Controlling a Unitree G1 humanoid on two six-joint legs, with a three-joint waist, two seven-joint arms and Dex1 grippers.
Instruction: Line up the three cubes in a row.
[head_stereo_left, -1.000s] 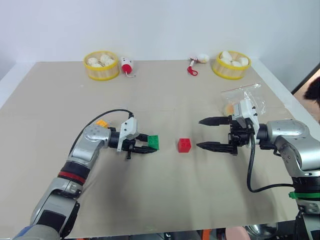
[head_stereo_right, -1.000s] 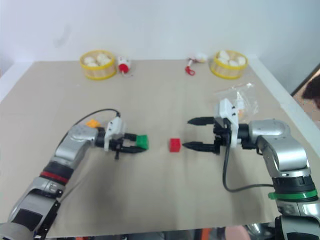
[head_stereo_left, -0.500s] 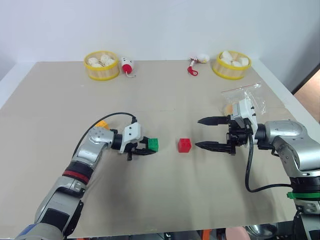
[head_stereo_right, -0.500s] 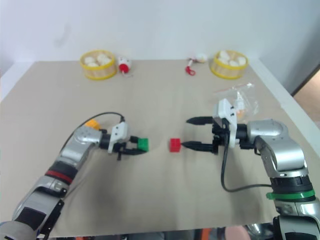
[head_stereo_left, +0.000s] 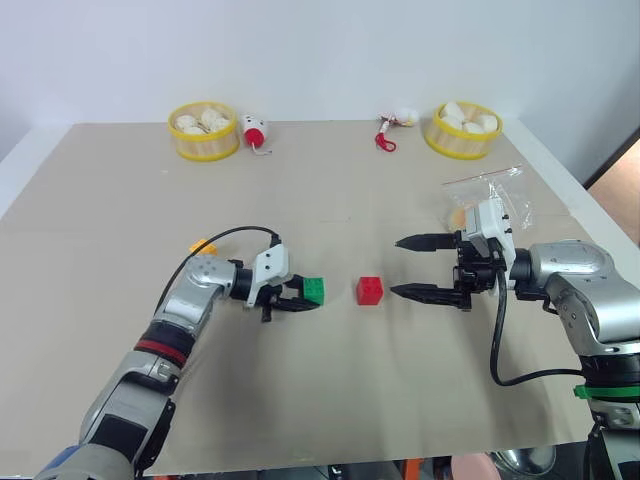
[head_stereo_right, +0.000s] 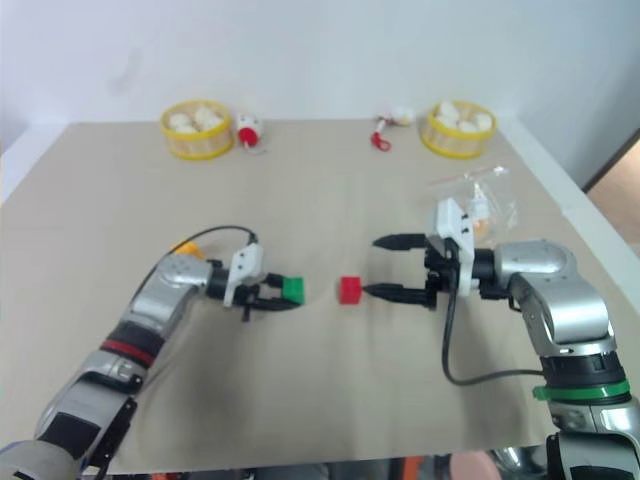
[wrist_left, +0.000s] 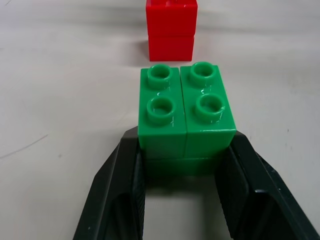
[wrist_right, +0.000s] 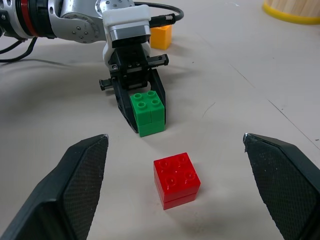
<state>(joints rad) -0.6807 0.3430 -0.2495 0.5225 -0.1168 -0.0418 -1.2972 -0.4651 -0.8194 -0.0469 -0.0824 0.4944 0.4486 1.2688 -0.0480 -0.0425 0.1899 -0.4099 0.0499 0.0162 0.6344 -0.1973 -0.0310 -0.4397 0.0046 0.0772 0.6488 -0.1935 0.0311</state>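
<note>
Left gripper (head_stereo_left: 305, 297) clamped on green cube (head_stereo_left: 313, 290), fingers either side; cube has come down and slightly right since a second ago, now near the red cube (head_stereo_left: 369, 290), not touching. Right gripper (head_stereo_left: 400, 267) unmoved, fingers wide open, right of red. Yellow-orange cube (head_stereo_left: 203, 246) on desk (head_stereo_left: 330, 390) behind the left arm.

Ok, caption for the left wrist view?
Left claw shut on green cube, red cube just ahead on the table.
</note>
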